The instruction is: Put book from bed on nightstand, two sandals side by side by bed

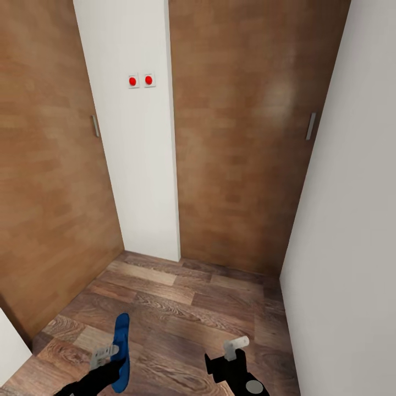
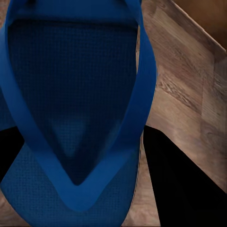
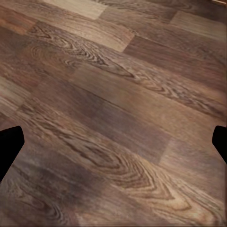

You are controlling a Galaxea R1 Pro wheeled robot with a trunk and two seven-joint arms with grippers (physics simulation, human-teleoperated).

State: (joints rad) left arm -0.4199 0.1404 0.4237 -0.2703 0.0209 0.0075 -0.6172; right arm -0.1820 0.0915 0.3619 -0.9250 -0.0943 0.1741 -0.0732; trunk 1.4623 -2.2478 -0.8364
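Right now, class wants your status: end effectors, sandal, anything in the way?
Left end effector shut on blue sandal. Right end effector open, over wood floor. Ahead: wooden doors, white wall.

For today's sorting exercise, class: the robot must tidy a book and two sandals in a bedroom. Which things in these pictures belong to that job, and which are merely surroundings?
Part of the job:
- blue sandal, held in the left gripper
- right gripper, open, carrying nothing

Merely surroundings:
- two wooden doors
- white wall panel with two red switches
- wooden floor

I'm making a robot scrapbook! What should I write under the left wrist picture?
The left gripper carries a blue sandal above the wooden floor.
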